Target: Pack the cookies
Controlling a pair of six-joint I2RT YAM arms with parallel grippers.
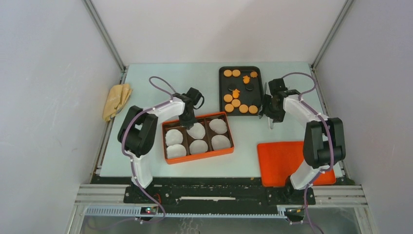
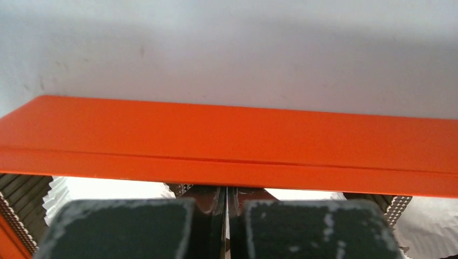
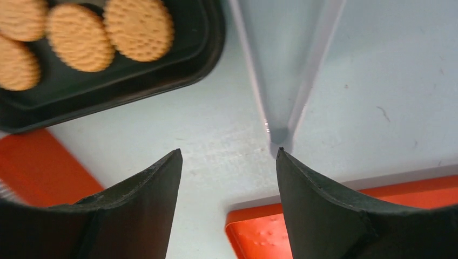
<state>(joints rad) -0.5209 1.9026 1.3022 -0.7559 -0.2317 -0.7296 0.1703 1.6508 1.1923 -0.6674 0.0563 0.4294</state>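
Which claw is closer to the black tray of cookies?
Right. The right claw sits open just beside the black tray's right edge; the left claw is at the orange box's far wall, farther from the tray.

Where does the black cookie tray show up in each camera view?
Top external: black tray upper centre, beyond the orange box.
Left wrist: not in it.
Right wrist: upper left corner, cookies on it.
Shared landmark: the orange box; its wall crosses the left wrist view, its corner seemingly lower left in right wrist.
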